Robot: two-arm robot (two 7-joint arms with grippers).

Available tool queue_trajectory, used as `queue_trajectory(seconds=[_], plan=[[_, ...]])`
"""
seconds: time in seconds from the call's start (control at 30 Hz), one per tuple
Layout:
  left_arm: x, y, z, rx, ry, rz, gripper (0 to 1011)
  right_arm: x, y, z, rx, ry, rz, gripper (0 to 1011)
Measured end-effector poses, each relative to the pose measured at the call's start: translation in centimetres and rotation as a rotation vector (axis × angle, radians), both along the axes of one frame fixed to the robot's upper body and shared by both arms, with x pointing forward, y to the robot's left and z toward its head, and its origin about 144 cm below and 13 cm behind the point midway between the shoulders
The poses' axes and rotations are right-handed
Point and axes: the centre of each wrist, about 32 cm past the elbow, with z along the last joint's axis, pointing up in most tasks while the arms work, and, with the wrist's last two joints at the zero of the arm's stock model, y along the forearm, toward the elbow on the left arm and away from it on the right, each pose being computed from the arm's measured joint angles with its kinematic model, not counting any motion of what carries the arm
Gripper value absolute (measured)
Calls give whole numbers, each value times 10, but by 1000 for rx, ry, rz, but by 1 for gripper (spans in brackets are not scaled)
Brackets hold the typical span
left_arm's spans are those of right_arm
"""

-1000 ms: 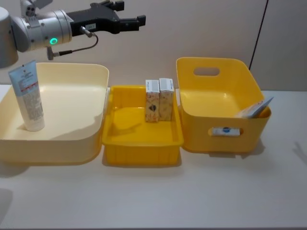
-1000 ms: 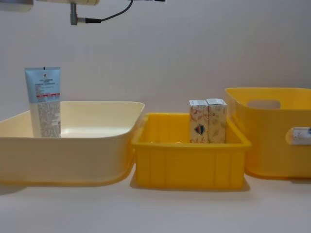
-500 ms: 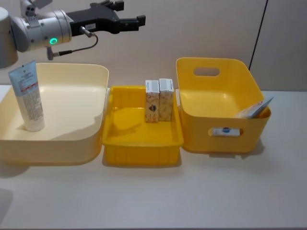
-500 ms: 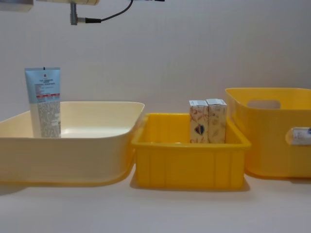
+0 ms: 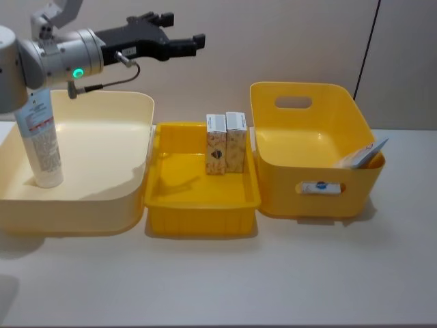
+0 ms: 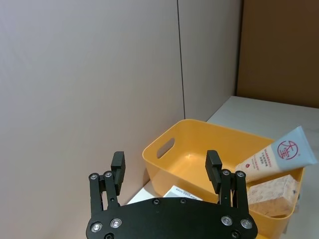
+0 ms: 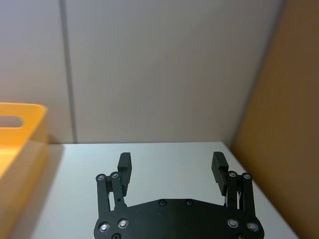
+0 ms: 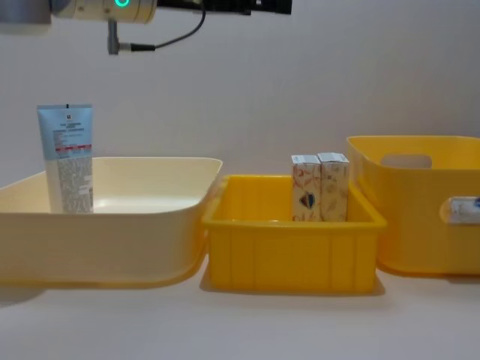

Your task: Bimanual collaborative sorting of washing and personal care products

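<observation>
A pale blue tube [image 5: 39, 143] stands upright in the cream bin [image 5: 102, 198] at the left; it also shows in the chest view as a tube [image 8: 69, 157]. Two tall white cartons [image 5: 227, 142] stand side by side at the back of the low yellow tray [image 5: 201, 219]. Another tube [image 5: 362, 156] leans in the deep yellow bin [image 5: 314, 164]; the left wrist view shows this tube [image 6: 279, 158] with a red circle logo. My left gripper [image 5: 183, 29] hangs open high above the cream bin and tray. My right gripper [image 7: 171, 167] is open over bare table.
The three bins stand in a row across the table [image 5: 218, 280], nearly touching. A patterned box [image 6: 271, 191] lies under the tube in the deep bin. A wall stands close behind the bins. The table front is free, as is the table beside the deep bin [image 7: 20, 149].
My left arm has dropped slightly, its body now covering the top of the standing tube in the head view. Products and bins have not moved.
</observation>
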Motion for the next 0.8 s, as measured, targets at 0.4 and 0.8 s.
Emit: queue_trajectory(seconds=[0.4,0.8], plan=[[-19,-1,-36,14,-13,79,1003,12,45,-30,2,-19,160,1001],[-42,-2,-69,27,-29,161,1003,15,94,-62,29,-42,325,1001]])
